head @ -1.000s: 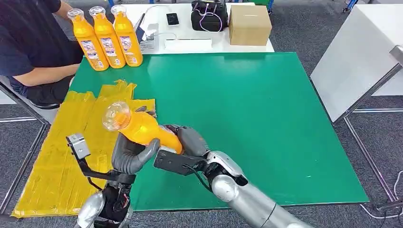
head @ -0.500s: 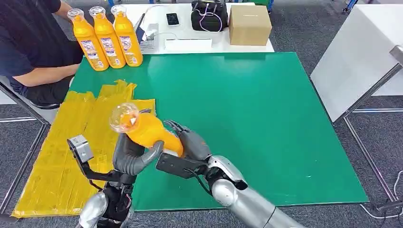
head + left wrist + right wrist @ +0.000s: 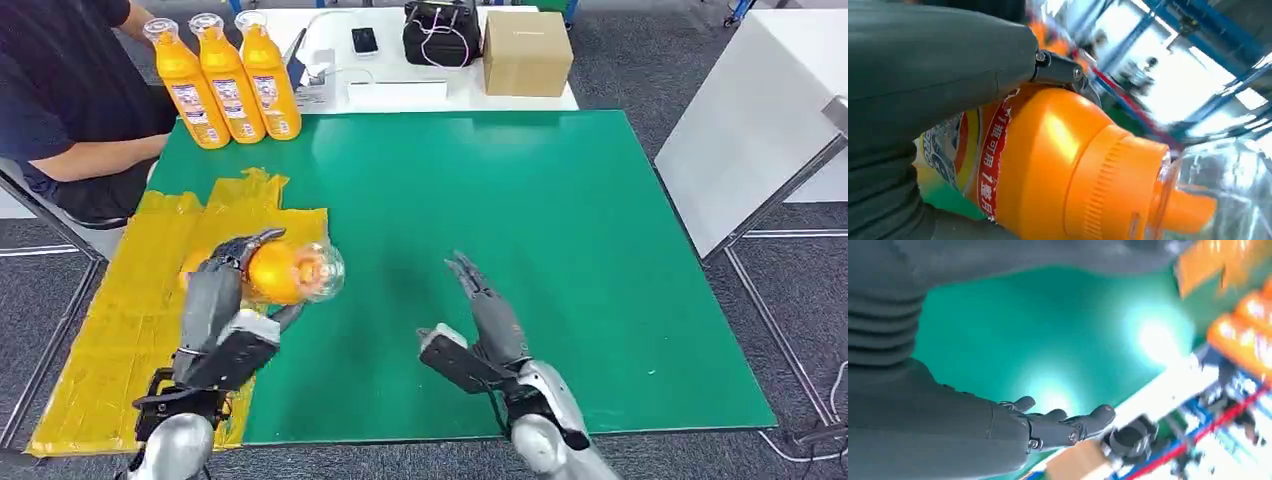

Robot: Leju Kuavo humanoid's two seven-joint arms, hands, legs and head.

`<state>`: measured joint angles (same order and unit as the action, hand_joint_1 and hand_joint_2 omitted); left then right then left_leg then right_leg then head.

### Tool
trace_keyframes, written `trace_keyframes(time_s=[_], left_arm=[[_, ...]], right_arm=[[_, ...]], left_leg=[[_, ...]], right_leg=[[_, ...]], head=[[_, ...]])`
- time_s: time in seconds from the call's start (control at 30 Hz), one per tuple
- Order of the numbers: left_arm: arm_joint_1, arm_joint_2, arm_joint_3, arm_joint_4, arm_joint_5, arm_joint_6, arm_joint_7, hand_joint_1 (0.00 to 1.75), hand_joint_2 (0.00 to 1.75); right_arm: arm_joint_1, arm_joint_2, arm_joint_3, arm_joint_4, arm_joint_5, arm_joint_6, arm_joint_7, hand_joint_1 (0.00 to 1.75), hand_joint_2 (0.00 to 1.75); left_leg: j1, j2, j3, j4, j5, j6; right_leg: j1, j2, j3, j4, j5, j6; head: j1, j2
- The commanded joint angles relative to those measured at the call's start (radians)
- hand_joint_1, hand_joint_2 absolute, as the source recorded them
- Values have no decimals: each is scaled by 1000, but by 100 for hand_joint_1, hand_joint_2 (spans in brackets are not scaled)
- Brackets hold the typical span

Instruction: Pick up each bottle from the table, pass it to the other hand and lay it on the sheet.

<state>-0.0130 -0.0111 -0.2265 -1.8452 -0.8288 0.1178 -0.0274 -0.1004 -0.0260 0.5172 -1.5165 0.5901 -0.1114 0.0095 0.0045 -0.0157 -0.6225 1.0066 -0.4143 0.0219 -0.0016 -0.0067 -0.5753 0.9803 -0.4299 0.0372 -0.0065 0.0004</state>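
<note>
Handoff looks done: left hand [image 3: 222, 300] grips the bottle [image 3: 285, 272], centre-left of frame over the yellow sheet's [image 3: 110, 350] edge. Right hand [image 3: 485, 315] empty, fingers spread. Next: lower and lay it flat.

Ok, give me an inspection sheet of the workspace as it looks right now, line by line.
Surface: green mat on the table, with a crinkled yellow sheet at its left edge.
Job's things: one orange juice bottle held above the sheet; three more bottles stand upright in a row at the far left corner.
Clutter: cardboard box, black bag and phone on the white table behind.
Hands: left hand grips the bottle; right hand holds nothing, fingers extended over the mat.
Cables: a white cord lies on the black bag.
Surroundings: a seated person at far left; grey carpet floor.
</note>
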Motion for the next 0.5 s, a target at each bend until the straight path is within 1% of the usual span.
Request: trace_keyframes(time_s=[0.03,0.17,0.2,0.27,0.3,0.33,0.37,0.4,0.43,0.5], left_arm=[[-33,-2,79,47,-38,-23,8,175,175],[-31,-4,79,44,-40,-23,7,175,175],[-31,-4,79,44,-40,-23,7,175,175],[-31,-4,79,44,-40,-23,7,175,175],[-34,18,66,53,-99,-46,35,175,175],[-43,49,44,90,-210,-92,86,175,175],[-53,73,31,140,-275,-116,111,175,175],[-61,88,20,181,-307,-128,118,175,175],[-79,111,3,270,-349,-149,123,175,175],[-109,144,-31,425,-391,-172,117,175,175]], right_arm=[[68,-27,-120,-169,-2,27,9,0,0],[66,-25,-118,-159,1,26,7,0,0],[66,-25,-118,-159,1,26,7,0,0],[66,-25,-118,-159,1,26,7,0,0],[70,-18,-127,-165,-5,15,-5,0,0],[83,-10,-151,-194,-37,9,-32,0,0],[89,-7,-165,-221,-51,10,-40,0,0],[91,-6,-171,-238,-60,13,-45,0,0],[91,-1,-182,-264,-87,28,-55,0,0],[78,1,-187,-280,-110,40,-61,0,0]], left_leg=[[0,2,1,0,0,0],[0,2,6,0,-2,-1],[0,2,3,0,-1,0],[0,3,4,0,-1,-1],[0,3,3,0,-1,-1],[1,4,8,0,-3,-1],[0,2,5,0,-1,-1],[0,1,3,-1,0,-1],[-1,0,6,-2,-1,-1],[-2,0,5,-3,1,-1]], right_leg=[[0,1,1,0,0,0],[0,0,6,-1,-2,0],[0,0,3,-1,-1,0],[0,1,4,-1,-1,0],[0,1,3,-1,-1,0],[1,2,8,-1,-2,-1],[0,0,5,-1,-1,0],[0,0,3,-1,-1,0],[-1,-1,6,-1,-2,-1],[-2,-2,5,-1,-1,-1]], head=[[0,0],[0,0],[0,0],[0,0],[0,0],[0,0],[0,0],[0,0],[0,0],[0,0]])
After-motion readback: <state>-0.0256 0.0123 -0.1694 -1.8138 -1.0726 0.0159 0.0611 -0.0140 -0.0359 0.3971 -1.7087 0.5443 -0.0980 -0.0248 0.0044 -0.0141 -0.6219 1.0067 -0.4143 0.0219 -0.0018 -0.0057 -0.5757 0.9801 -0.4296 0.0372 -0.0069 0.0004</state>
